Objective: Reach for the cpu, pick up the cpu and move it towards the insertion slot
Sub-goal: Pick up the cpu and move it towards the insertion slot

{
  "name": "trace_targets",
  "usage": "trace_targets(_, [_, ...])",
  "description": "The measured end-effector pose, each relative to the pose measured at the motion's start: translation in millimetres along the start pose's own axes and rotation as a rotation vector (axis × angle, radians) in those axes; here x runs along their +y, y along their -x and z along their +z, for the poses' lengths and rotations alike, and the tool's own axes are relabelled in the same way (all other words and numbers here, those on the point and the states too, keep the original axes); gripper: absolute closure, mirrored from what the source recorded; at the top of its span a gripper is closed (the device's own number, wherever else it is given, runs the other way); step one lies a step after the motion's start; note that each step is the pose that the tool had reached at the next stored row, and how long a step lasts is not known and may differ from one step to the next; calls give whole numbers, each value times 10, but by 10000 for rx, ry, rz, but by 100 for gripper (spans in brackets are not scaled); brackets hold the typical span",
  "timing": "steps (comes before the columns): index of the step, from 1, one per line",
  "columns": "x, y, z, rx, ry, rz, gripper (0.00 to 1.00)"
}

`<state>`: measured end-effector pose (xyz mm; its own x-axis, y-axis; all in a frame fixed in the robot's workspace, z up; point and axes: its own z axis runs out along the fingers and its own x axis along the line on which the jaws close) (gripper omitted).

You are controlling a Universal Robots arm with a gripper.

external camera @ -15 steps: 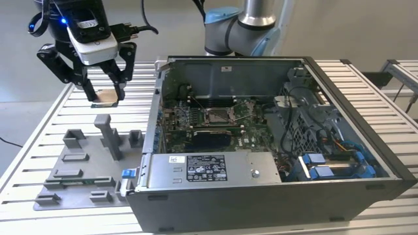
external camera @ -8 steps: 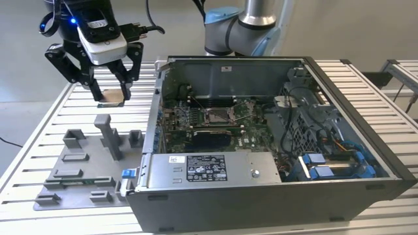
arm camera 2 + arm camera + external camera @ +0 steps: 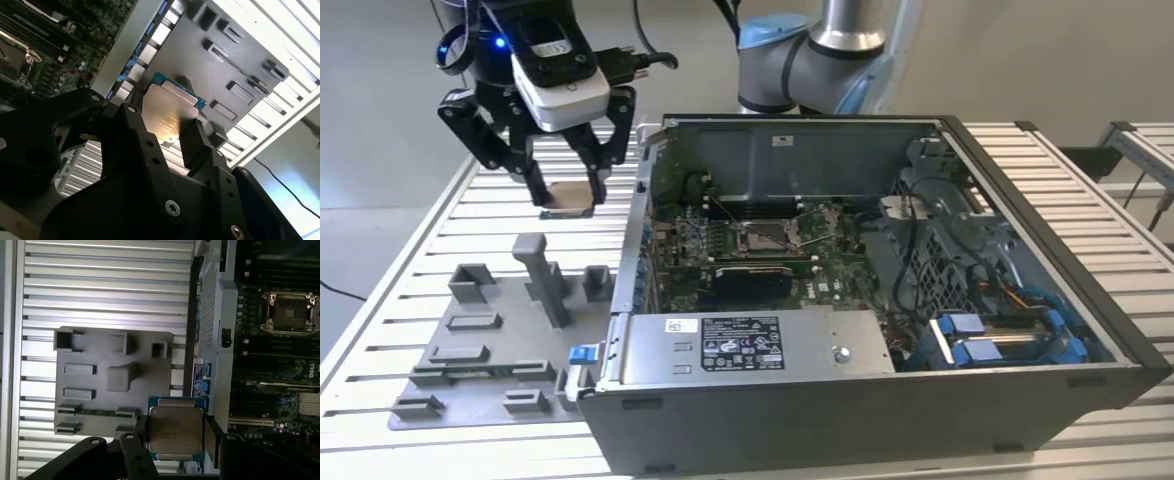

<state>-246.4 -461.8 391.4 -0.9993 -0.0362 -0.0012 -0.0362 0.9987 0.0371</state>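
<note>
CPU [image 3: 568, 195], a small thin flat square chip with a silvery metal top and a teal-green edge, is clamped by two opposite edges between the robot's black fingers [image 3: 535, 180]. It hangs in the air above the slatted aluminium worktop [image 3: 414, 240], just outside the open grey computer case [image 3: 854, 420] on the exterior view's left. The grey plastic fixture plate [image 3: 494, 370] lies below and nearer the camera.

The carry towards the insertion slot [image 3: 765, 235], a shiny metal-framed square socket on the green motherboard, looks only begun, since the case wall stands between the two. Doing it well probably means keeping the chip level, gripping firmly without twisting, passing over the case rim with room to spare, and squaring the chip's sides to the socket frame.

In the first wrist view the lid [image 3: 175, 427] appears clean and bright, with a thin teal-green border around it.
</note>
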Motion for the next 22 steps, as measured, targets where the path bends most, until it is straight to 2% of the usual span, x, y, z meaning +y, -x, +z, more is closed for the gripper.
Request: trace_targets(22, [-17,485,0,2,-1,0,100])
